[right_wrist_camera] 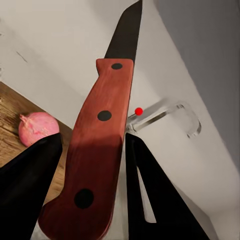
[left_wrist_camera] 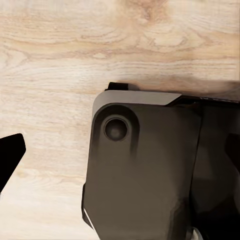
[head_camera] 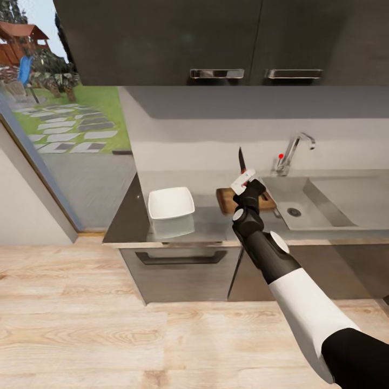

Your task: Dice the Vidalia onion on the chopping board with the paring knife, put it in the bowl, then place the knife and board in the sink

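The gripper [right_wrist_camera: 92,165] grips the knife [right_wrist_camera: 97,150] by its red handle, one black finger [right_wrist_camera: 27,175] pressed to each side, the dark blade pointing away from it. Beside the handle, the pinkish onion [right_wrist_camera: 37,127] sits on the brown board [right_wrist_camera: 12,125]. Beyond the handle stands the faucet [right_wrist_camera: 167,115] with its red knob [right_wrist_camera: 139,111].

The paring knife [right_wrist_camera: 97,145] has a reddish-brown handle with three black rivets and a dark blade. The Vidalia onion [right_wrist_camera: 36,127] is pinkish-red on the dark brown chopping board [head_camera: 226,201]. The bowl [head_camera: 170,203] is white, the countertop [head_camera: 129,221] glossy dark grey, the sink [head_camera: 324,205] steel grey (its lever knob red). The floor [head_camera: 81,335] is pale wood-grain.
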`<state>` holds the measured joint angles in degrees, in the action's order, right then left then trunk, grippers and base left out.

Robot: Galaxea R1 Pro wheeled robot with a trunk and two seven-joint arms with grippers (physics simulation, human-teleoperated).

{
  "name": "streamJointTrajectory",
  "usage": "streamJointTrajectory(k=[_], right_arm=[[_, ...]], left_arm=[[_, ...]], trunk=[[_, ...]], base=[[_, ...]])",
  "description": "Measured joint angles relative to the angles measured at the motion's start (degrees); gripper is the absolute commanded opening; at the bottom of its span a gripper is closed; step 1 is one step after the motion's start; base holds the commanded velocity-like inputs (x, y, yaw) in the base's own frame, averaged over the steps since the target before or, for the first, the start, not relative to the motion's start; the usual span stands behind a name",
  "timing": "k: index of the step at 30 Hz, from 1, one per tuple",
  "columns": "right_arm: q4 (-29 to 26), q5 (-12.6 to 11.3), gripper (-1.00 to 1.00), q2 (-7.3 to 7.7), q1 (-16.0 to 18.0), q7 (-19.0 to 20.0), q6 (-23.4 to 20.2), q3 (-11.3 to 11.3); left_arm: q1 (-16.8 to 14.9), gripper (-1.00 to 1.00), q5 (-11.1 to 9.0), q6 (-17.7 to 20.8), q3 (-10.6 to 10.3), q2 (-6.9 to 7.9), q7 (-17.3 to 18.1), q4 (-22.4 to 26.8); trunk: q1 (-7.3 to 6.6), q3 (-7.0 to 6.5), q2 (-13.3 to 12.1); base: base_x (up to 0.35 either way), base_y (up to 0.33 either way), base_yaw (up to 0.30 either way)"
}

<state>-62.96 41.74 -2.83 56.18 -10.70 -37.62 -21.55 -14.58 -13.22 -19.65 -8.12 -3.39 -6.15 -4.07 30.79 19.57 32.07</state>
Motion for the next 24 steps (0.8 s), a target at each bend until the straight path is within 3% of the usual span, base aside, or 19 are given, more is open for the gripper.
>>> streamJointTrajectory(k=[11,24], right_arm=[[1.09,0.02,-1.0,0.14,0.0,-0.02,-0.06,0.06],[3.09,-0.03,-1.0,0.17,0.0,-0.08,-0.14,0.09]], left_arm=[[0.0,1.0,0.0,0.0,0.0,0.17,-0.07,-0.08],[0.0,1.0,-0.01,0.0,0.0,0.18,-0.07,-0.09]], trunk=[[0.0,0.04,0.0],[0.03,1.11,-0.01]], base=[[0.275,0.01,0.0],[0.017,0.0,0.0]])
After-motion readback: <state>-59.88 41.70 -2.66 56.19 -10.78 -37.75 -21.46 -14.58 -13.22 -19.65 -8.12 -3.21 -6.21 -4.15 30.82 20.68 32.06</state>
